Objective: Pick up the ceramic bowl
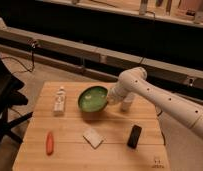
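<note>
The ceramic bowl [92, 98] is a round, glossy green bowl near the middle back of the wooden table [115, 150]. It is tilted with its inside facing the camera, and a shadow lies under it. My gripper [110, 98], on the end of the white arm [160, 97] that reaches in from the right, is at the bowl's right rim and shut on it. The bowl hides the fingertips.
A small white cup [127, 103] stands just right of the gripper, partly behind the arm. A white bottle [59, 100] lies left of the bowl. An orange carrot [49, 142], a pale sponge [93, 137] and a black object [134, 136] lie nearer the front. A black chair [5, 100] is at the left.
</note>
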Controlling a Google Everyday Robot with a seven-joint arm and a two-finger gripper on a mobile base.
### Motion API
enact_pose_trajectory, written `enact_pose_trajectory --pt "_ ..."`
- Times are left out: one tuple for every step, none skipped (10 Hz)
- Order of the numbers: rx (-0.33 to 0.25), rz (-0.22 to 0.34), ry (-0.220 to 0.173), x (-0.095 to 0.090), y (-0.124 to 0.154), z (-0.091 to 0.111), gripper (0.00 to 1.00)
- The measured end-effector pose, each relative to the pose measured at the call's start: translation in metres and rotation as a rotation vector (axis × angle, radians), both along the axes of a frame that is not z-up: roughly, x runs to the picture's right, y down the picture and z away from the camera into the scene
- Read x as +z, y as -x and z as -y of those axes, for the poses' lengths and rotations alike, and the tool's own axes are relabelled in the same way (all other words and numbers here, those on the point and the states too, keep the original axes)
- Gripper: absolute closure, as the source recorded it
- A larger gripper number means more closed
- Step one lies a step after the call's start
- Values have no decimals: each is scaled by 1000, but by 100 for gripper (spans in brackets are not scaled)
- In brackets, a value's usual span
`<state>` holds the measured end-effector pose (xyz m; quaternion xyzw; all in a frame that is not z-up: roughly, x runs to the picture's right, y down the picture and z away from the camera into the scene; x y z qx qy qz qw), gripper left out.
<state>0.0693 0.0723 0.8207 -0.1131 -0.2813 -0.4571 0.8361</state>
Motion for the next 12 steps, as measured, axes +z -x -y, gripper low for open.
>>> enact_pose_trajectory --pt "0 1 -1 -2 -1 3 100" --pt "0 1 -1 -5 -3 6 100" --pt "0 3 -2 -7 -4 10 100" --pt "0 4 -3 -9 -6 11 100" --pt "0 5 -5 -10 -7 13 100" --pt "-1 6 -5 -10 -8 15 100" --pt "-1 7 -5 -11 -9 18 100" --pt "-1 8 -5 -12 -10 21 100" --pt "-1 8 -6 -14 -11 24 100" --pt "-1 8 -6 -15 -12 25 100" --pt "-2 9 -6 -15 -13 26 100" --pt "-2 9 -7 -16 -13 27 100"
